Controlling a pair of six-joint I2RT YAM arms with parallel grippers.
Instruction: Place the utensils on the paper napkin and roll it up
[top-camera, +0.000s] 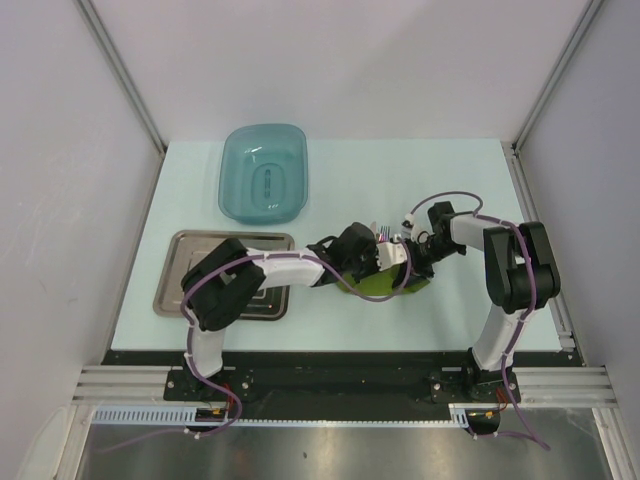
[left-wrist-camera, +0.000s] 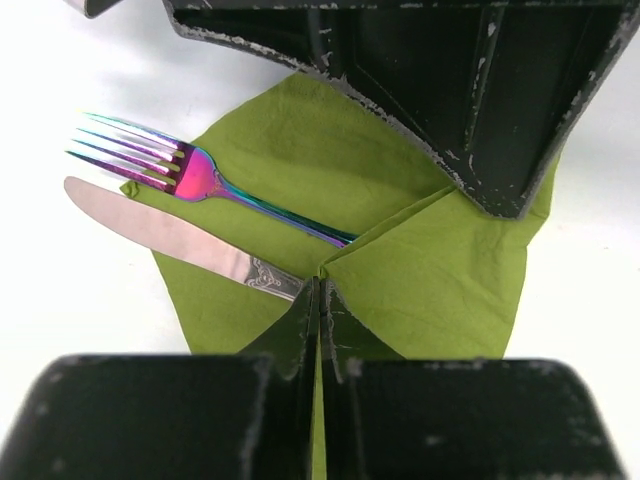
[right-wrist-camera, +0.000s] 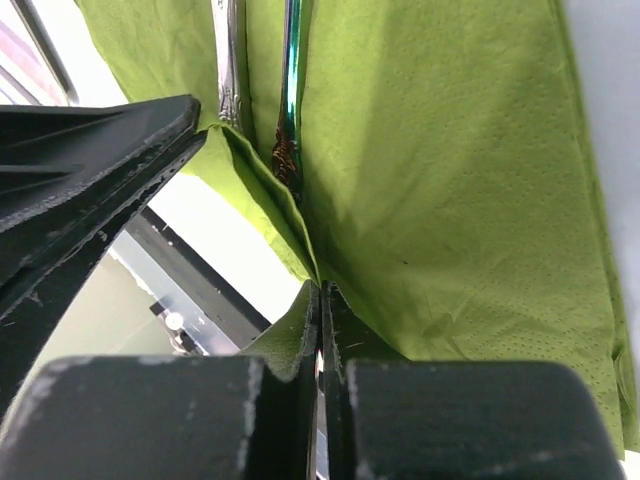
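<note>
The olive-green paper napkin lies on the white table with a flap folded over the utensils' handles. A fork with a purple iridescent head and a silver knife stick out from under the flap. My left gripper is shut on the folded napkin edge. My right gripper is shut on another part of the napkin, right beside the knife handle and the fork handle. In the top view both grippers, left and right, meet over the napkin.
A steel tray lies at the left under the left arm. A teal plastic basin stands at the back of the table. The right gripper's black body is close in front of the left one.
</note>
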